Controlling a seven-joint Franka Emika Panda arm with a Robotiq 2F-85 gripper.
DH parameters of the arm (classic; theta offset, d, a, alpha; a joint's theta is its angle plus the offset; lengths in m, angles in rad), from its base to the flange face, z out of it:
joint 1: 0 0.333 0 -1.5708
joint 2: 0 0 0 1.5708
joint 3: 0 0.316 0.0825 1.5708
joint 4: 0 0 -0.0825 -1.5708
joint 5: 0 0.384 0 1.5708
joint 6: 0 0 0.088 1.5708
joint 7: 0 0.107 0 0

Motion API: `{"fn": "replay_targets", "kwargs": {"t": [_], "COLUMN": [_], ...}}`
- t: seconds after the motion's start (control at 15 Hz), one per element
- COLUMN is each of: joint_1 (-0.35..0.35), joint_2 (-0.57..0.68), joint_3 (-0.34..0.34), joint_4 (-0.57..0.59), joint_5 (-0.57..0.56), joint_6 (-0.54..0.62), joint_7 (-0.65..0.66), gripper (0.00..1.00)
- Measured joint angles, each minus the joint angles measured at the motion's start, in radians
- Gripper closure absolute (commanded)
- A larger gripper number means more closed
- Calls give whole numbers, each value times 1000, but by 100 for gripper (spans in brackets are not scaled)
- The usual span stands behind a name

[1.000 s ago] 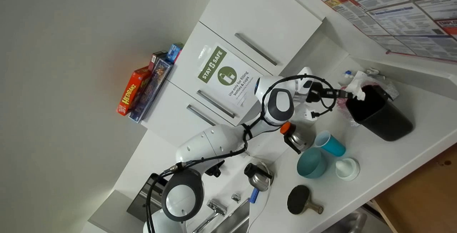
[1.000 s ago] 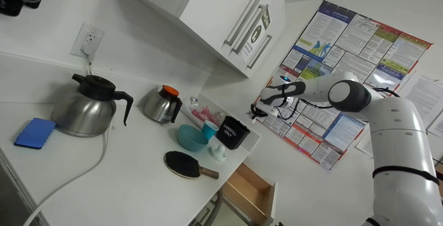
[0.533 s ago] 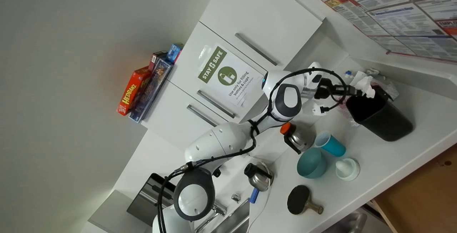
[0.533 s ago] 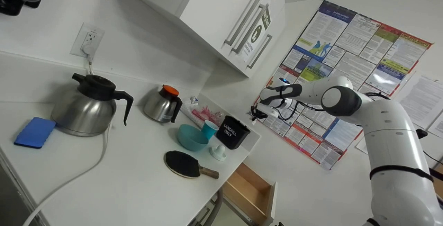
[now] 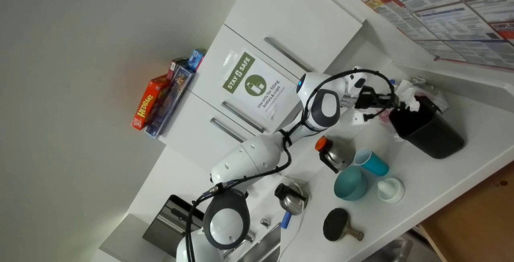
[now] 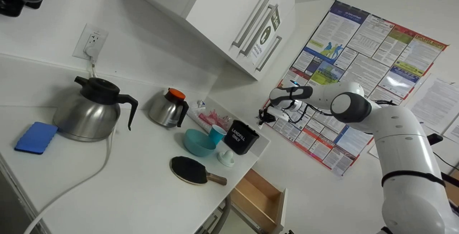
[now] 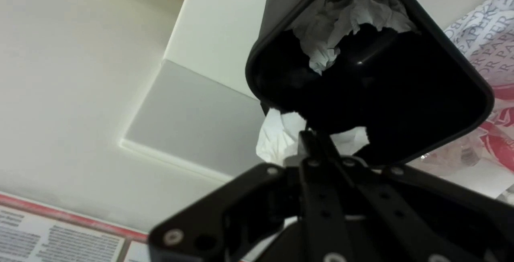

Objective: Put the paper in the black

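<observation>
The paper, a white crumpled wad (image 5: 408,95), is held in my gripper (image 5: 401,104) at the mouth of the black bin (image 5: 435,135). In the wrist view the gripper (image 7: 315,135) is shut on the paper (image 7: 279,135), which sticks out on both sides of the fingertips. There the paper overlaps the lower rim of the black bin (image 7: 277,17), part of it outside the opening. More crumpled white paper (image 7: 321,33) lies inside the bin. In an exterior view the gripper (image 6: 264,117) is above the bin (image 6: 241,137), and the held paper is too small to make out well.
Beside the bin lie plastic bags (image 7: 498,121). A blue cup (image 5: 373,162), a teal bowl (image 5: 350,183), a white juicer-like piece (image 5: 390,190), a paddle (image 5: 336,224) and an orange-lidded jug (image 5: 339,155) stand on the counter. An open drawer (image 6: 260,198) is below.
In an exterior view my gripper has moved right with the paper, over the bin's mouth, and has barely shifted in the last half second. The bin has not moved.
</observation>
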Motion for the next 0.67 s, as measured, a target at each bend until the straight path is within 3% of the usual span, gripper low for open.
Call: {"fn": "replay_targets", "kwargs": {"t": [0.4, 0.47, 0.67], "joint_1": [-32, -39, -54], "joint_2": [26, 30, 41], "joint_3": [41, 50, 69], "joint_4": [60, 69, 99], "joint_5": [32, 35, 47], "joint_6": [-60, -74, -127], "joint_7": [-101, -117, -169], "gripper": [99, 80, 57]}}
